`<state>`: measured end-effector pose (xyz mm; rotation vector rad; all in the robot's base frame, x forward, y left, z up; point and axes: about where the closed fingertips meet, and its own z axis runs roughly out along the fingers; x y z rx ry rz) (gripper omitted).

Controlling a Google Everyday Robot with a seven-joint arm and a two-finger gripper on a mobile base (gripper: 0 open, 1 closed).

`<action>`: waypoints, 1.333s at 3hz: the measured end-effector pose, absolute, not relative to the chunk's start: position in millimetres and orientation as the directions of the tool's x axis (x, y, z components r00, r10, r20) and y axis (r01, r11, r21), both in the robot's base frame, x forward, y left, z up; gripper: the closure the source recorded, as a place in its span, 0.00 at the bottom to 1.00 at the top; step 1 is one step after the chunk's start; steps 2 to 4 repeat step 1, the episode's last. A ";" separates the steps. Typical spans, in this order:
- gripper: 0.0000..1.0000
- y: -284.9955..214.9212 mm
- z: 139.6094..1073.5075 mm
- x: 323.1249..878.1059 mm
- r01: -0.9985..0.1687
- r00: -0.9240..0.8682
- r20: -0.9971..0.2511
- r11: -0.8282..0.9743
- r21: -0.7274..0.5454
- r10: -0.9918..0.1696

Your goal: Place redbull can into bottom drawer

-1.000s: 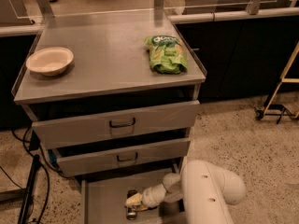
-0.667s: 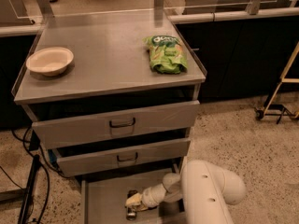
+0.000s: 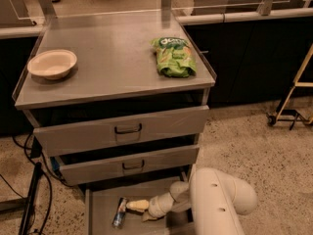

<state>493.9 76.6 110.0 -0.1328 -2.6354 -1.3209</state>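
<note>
Dim, warm light falls from above, leaving a soft sheen on the cabinet top (image 3: 112,58). Deep shadow fills the gaps above the drawers (image 3: 161,124). At six o'clock, the pale gripper (image 3: 138,209) sits inside the darkened bottom drawer (image 3: 100,219).

White lettering on the green snack bag (image 3: 173,57) is unreadable — end effector (image 3: 138,205) in bottom drawer (image 3: 101,204).
</note>
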 end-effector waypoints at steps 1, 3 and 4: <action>0.00 76.6 110.0 493.9 0.164 -0.978 0.209 0.599 0.784 -0.005; 0.00 76.6 110.0 493.9 0.164 -0.978 0.209 0.599 0.784 -0.005; 0.00 76.6 110.0 493.9 0.164 -0.978 0.209 0.599 0.784 -0.005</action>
